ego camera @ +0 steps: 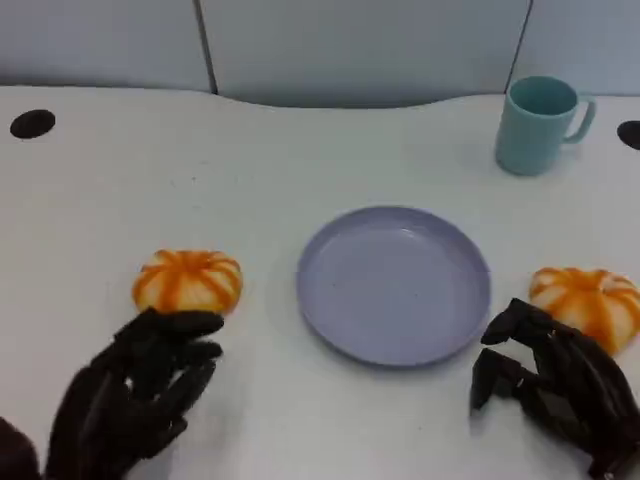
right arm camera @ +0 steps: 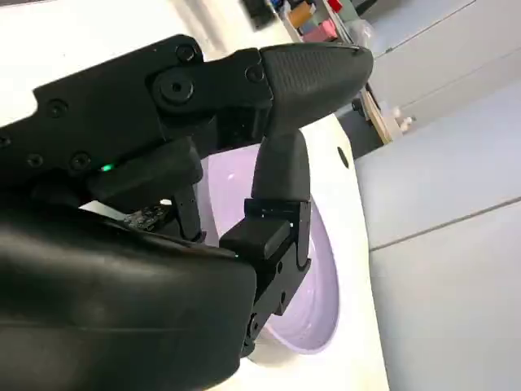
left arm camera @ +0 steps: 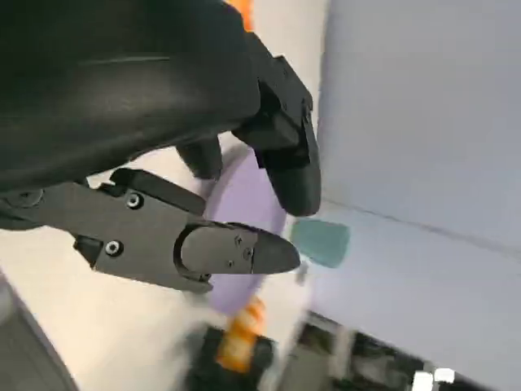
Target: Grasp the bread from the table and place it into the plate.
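Two round orange-striped breads lie on the white table: one (ego camera: 188, 280) to the left of the lavender plate (ego camera: 395, 285), the other (ego camera: 590, 302) to its right. The plate has nothing in it. My left hand (ego camera: 135, 395) lies just in front of the left bread, fingers spread, their tips close to its near edge, holding nothing. My right hand (ego camera: 555, 380) sits in front of the right bread, fingers loosely bent toward the plate and holding nothing. In the left wrist view the plate (left arm camera: 244, 212) shows beyond my left hand (left arm camera: 163, 163). The right wrist view has the plate (right arm camera: 326, 277) behind my right hand (right arm camera: 203, 204).
A teal mug (ego camera: 540, 125) stands at the back right, also in the left wrist view (left arm camera: 321, 240). Dark round holes (ego camera: 32, 123) mark the table's far corners. A grey wall runs behind the table's curved back edge.
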